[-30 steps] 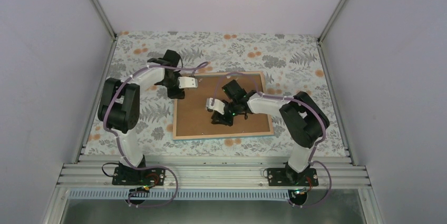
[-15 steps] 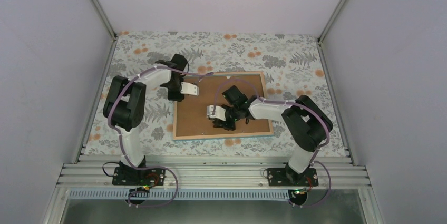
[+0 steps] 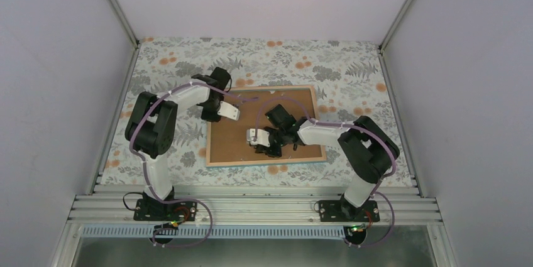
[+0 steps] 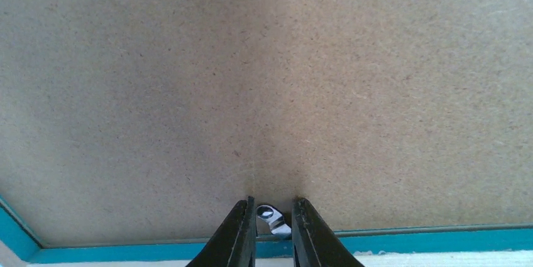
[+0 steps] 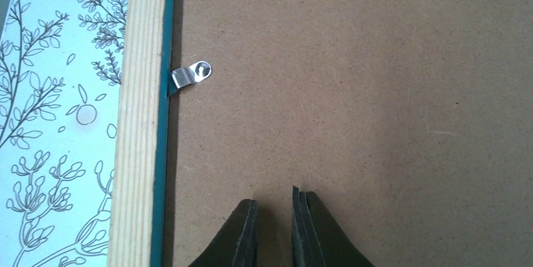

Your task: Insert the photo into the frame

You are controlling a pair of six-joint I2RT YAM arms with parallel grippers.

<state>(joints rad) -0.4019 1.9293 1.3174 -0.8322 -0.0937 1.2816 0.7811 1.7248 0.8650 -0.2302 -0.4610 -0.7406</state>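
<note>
The frame (image 3: 267, 163) lies face down on the table, its light wood back (image 5: 139, 122) and turquoise inner edge (image 4: 408, 239) showing. The brown backing board (image 3: 232, 144) fills it and hides the photo. My left gripper (image 3: 234, 114) is at the frame's left edge. Its tips (image 4: 273, 204) are narrowly apart on the board, with a small metal clip (image 4: 274, 220) between them. My right gripper (image 3: 252, 136) is over the board's middle. Its tips (image 5: 274, 195) are on the board with a narrow empty gap. Another metal clip (image 5: 190, 77) lies turned over the board at the frame's edge.
The table carries a pale floral cloth (image 3: 188, 66) and is walled on three sides. An aluminium rail (image 3: 251, 204) runs along the near edge at the arm bases. Both arms reach over the frame from left and right.
My left gripper has turned and lowered a little, over the frame's left edge. My right gripper has moved a little nearer and lower on the backing board.
</note>
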